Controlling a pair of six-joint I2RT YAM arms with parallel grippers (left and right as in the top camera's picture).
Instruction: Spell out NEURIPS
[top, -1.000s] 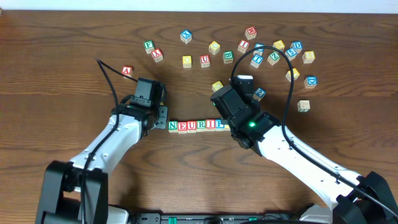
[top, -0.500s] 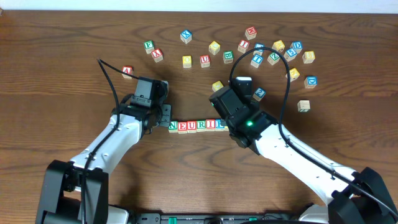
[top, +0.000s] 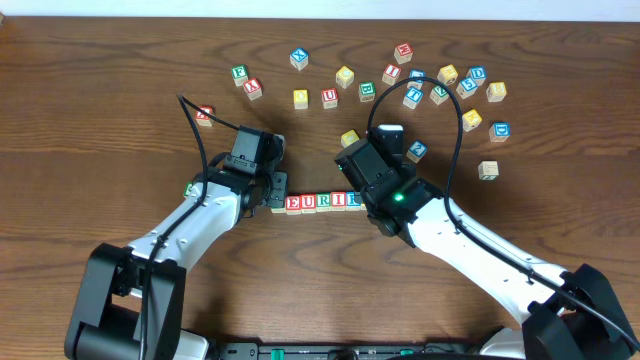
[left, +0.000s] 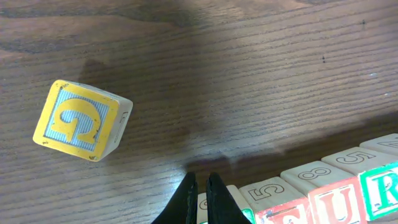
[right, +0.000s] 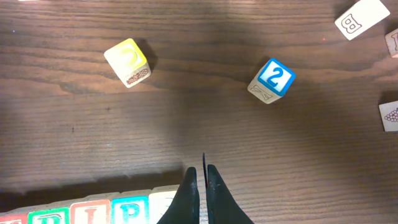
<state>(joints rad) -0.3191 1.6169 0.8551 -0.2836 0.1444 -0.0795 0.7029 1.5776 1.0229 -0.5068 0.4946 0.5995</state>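
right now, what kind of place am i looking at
Probably a robot lab workbench: a dark brown wooden tabletop, scattered painted wooden alphabet cubes and two white-and-black robot arms over it.

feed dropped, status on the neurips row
Left pincer shut at wooden letter-block row's left end, right pincer shut at right end. Row reads EURIP, ends hidden. Nearest loose yellow cube clear.

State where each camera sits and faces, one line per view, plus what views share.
Overhead: fixed above the table, looking down at an angle; the left arm, right arm and block row show.
Left wrist: on the left arm, looking down past the shut left pincer at a yellow G block.
Right wrist: on the right arm, looking down past the shut right pincer at a blue 2 block.
Shared: the block row appears in all three; the blue 2 block also overhead.
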